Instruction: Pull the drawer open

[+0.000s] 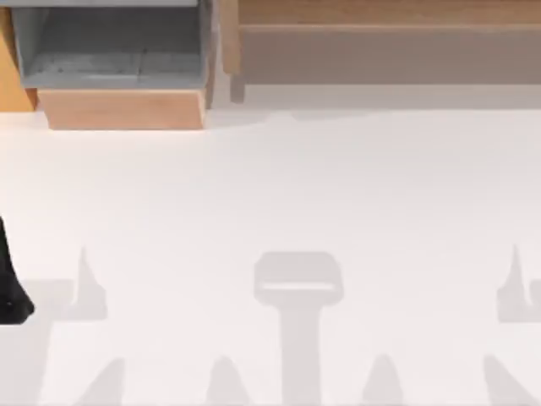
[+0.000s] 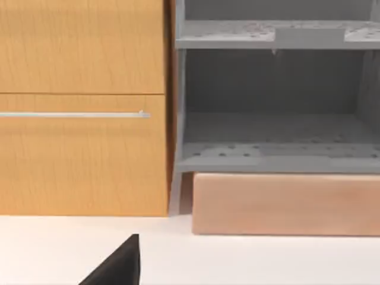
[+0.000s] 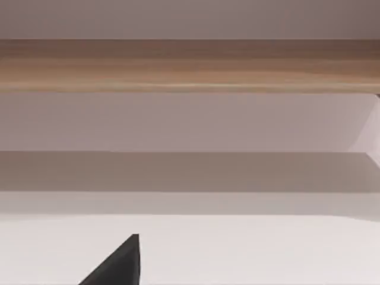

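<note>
Still shut in its cabinet, the drawer (image 1: 125, 108).

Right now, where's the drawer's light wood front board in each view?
Top view: the front board sits at upper left, left of the grey shelf.
Left wrist view: at left, beside the grey shelf.
Right wrist view: not in it.
Shared landmark: the white table.

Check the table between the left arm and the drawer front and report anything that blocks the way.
Nothing visible does. The table lies bare between the left arm, at its left edge, and the drawer front board at the far left.
</note>
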Robot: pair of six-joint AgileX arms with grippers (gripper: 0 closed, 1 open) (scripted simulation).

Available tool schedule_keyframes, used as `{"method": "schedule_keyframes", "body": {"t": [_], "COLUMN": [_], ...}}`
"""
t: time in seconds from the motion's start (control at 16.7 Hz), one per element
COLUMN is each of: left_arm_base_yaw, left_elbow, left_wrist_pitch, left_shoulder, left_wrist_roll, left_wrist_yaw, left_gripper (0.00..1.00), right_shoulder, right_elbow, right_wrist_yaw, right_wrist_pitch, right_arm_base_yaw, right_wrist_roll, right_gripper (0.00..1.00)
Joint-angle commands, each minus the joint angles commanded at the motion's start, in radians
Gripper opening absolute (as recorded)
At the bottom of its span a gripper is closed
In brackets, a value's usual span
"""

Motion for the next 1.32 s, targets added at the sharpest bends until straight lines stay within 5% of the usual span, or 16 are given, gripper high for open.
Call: {"method": "schedule_keyframes", "body": {"t": [0.42, 1.32], "left_arm_base_yaw": [-0.056, -0.364], "left_elbow": [0.079, 0.469], "left_wrist_pitch": [0.127, 0.773], "left_shoulder": [0.165, 1.238], "left_wrist_roll": [0.005, 0.015], "left_wrist_yaw": [-0.059, -0.352], "left_gripper": [1.00, 1.00], "right_shoulder": [0.000, 0.000], "right_elbow": [0.000, 0.000], "right_wrist_yaw": [0.000, 0.000], "right_wrist_pitch": [0.000, 0.000], "right_arm_base_yaw": [0.000, 0.000], "right_wrist_roll": [0.000, 0.000], "right_gripper": [1.00, 1.00]}}
